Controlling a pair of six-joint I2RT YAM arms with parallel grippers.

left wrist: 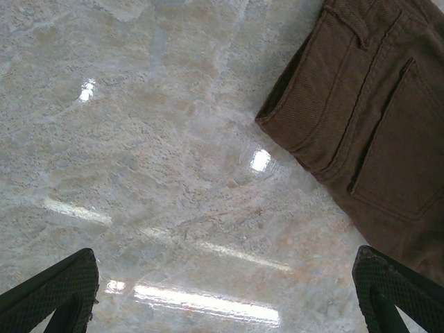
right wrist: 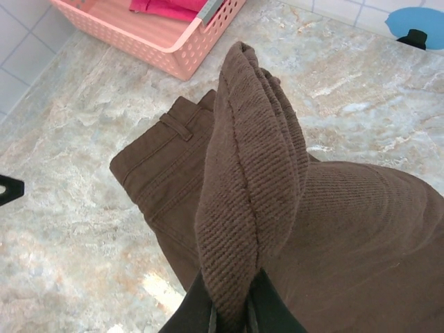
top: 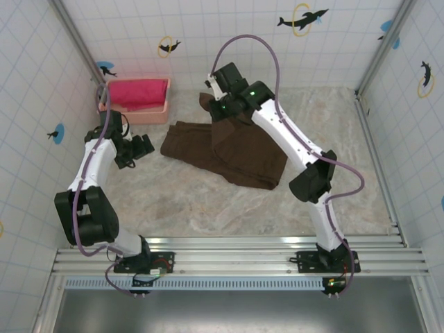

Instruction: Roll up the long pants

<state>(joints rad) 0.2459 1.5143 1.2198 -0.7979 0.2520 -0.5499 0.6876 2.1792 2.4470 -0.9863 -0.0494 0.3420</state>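
Observation:
The long pants (top: 236, 149) lie folded on the marble table, dark brown, waistband end toward the left. My right gripper (top: 216, 104) is shut on a bunched fold of the long pants (right wrist: 253, 180), lifted above the rest of the cloth near the back of the table. The pinched fold rises between the dark fingers (right wrist: 198, 309). My left gripper (top: 142, 147) stands open just left of the waistband, above bare table. In the left wrist view its fingertips (left wrist: 52, 291) are far apart, with the back pocket of the long pants (left wrist: 374, 125) at upper right.
A pink basket (top: 135, 104) holding bright pink cloth sits at the back left, close to the left arm; its corner (right wrist: 187, 41) is just beyond the lifted fold. Tiled walls enclose the table on three sides. Bare marble lies in front of the pants.

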